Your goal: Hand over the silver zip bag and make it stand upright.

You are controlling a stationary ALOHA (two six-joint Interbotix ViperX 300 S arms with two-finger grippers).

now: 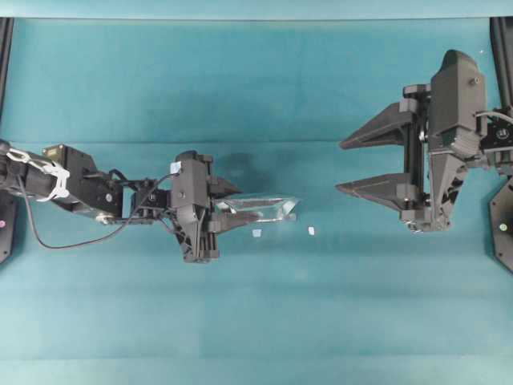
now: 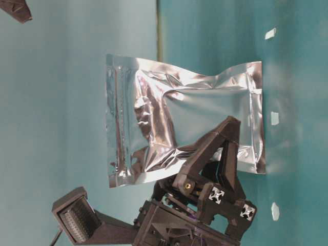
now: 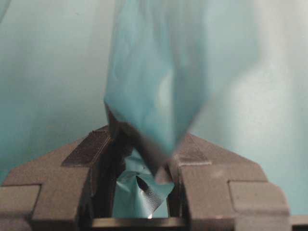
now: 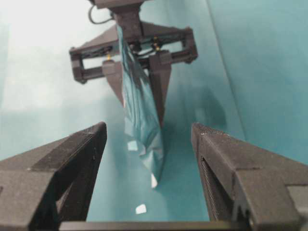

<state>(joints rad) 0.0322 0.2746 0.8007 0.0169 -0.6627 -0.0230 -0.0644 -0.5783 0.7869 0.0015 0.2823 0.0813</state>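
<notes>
The silver zip bag (image 1: 268,210) is a crinkled foil pouch, seen edge-on from above. It is held upright, zip strip away from the table. Whether its lower edge touches the cloth I cannot tell. My left gripper (image 1: 234,205) is shut on one side edge of the bag, and its fingers (image 2: 221,146) clamp the foil low down. In the left wrist view the foil (image 3: 154,86) rises from between the jaws of that gripper (image 3: 144,161). My right gripper (image 1: 343,167) stands open a short gap to the bag's right, facing its free edge (image 4: 142,110), with nothing between the fingers (image 4: 148,129).
Teal cloth covers the table (image 1: 256,321). Small white tape marks (image 1: 256,233) (image 1: 311,230) lie just in front of the bag, and one (image 4: 140,209) shows under the right gripper. Black frame posts (image 1: 6,48) stand at the far corners.
</notes>
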